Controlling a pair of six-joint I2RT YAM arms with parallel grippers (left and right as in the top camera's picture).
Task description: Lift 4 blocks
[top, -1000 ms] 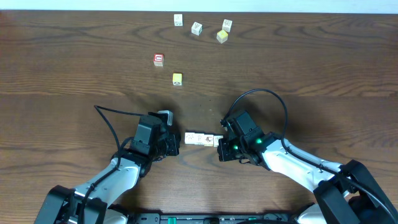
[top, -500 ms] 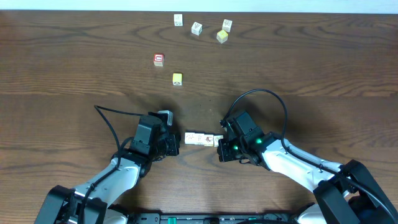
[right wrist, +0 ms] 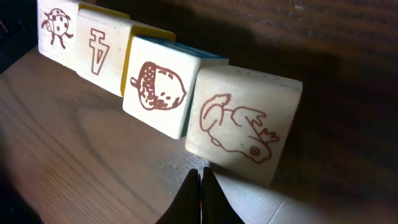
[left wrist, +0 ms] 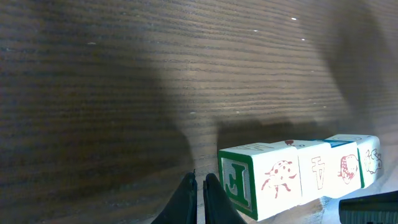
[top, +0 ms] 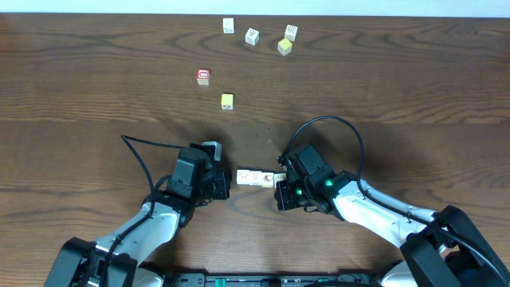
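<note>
Left claw (top: 229, 183): clenched, fingers pressed together with nothing between them.
Right claw (top: 280, 187): clenched the same way and empty, facing the left claw.
Blocks (top: 256, 178): 4 in 1 row on the table (top: 398, 119), directly between the 2 claw tips.
Left end: the green-edged block (left wrist: 239, 183) sits just right of the left claw's tip.
Right end: the last block (right wrist: 242, 124) lies just ahead of the right claw's tip, turned slightly out of line with the acorn block (right wrist: 158, 87).
Contact: cannot tell whether either tip touches the row.
Handling: probably light, hard and smooth. The row is made of loose blocks, so it should buckle under uneven pressure.
Where to hold: the middle of each end face, pushing along the row, and the skewed block calls for care.
Containers: none in view.
</note>
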